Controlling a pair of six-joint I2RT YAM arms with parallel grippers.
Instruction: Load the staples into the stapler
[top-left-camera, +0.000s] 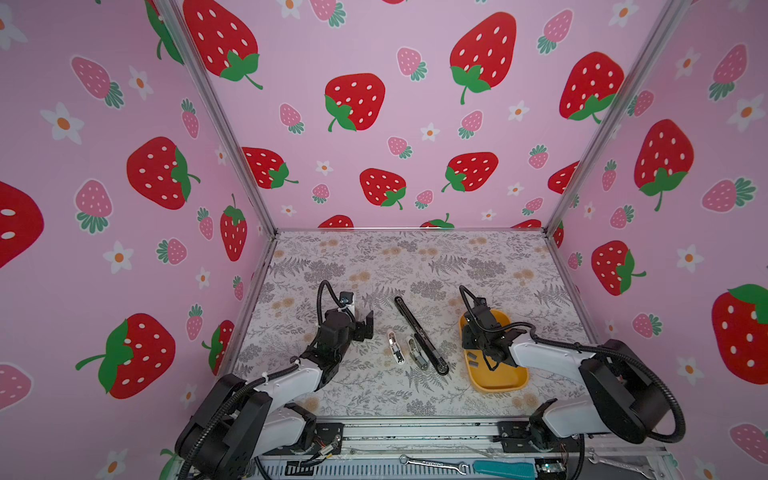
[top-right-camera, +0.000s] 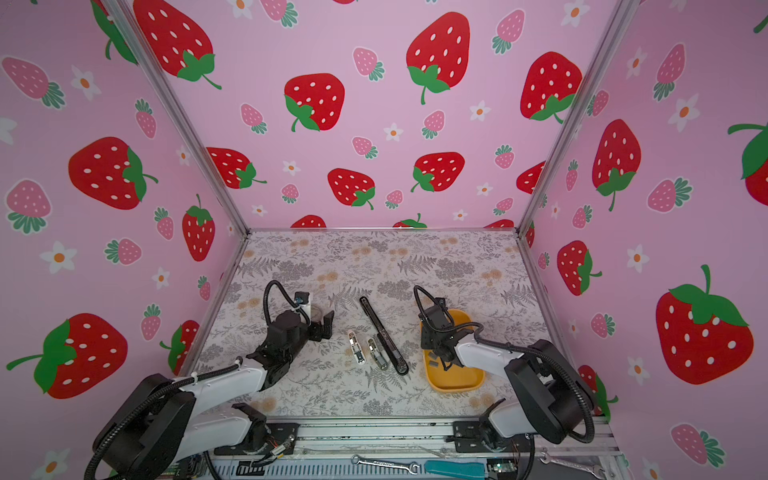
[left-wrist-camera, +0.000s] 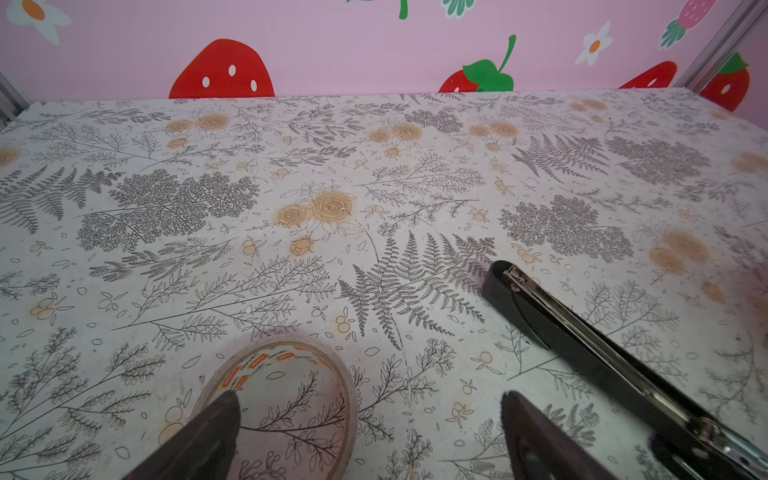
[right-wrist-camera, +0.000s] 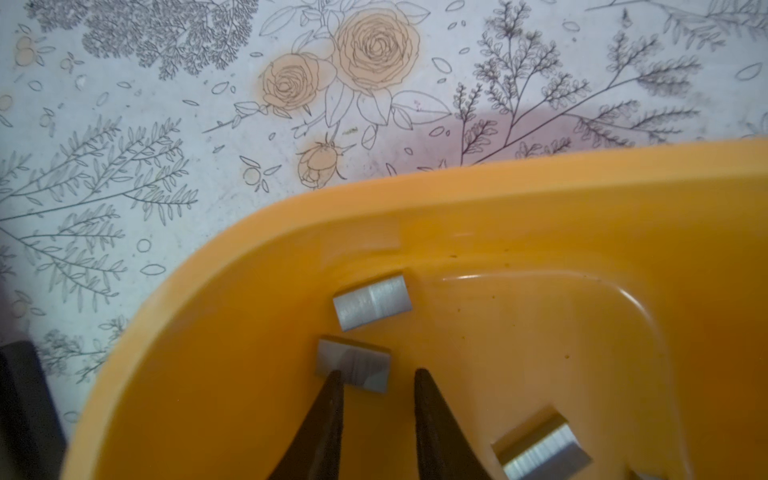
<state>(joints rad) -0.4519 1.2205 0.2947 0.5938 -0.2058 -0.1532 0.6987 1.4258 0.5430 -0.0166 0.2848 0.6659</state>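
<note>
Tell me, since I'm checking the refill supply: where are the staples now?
The staples lie in the yellow tray at the right of both top views, beneath the right tool, right of the open black stapler.

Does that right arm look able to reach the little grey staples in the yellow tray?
Probably yes: the right gripper hangs inside the yellow tray, jaws apart right at one staple strip, and nothing covers the strip or blocks the way.

Your left arm (top-left-camera: 291, 376) and right arm (top-left-camera: 548, 357): white shells, black joints, ribbed black cables (top-left-camera: 319, 305) throughout.
</note>
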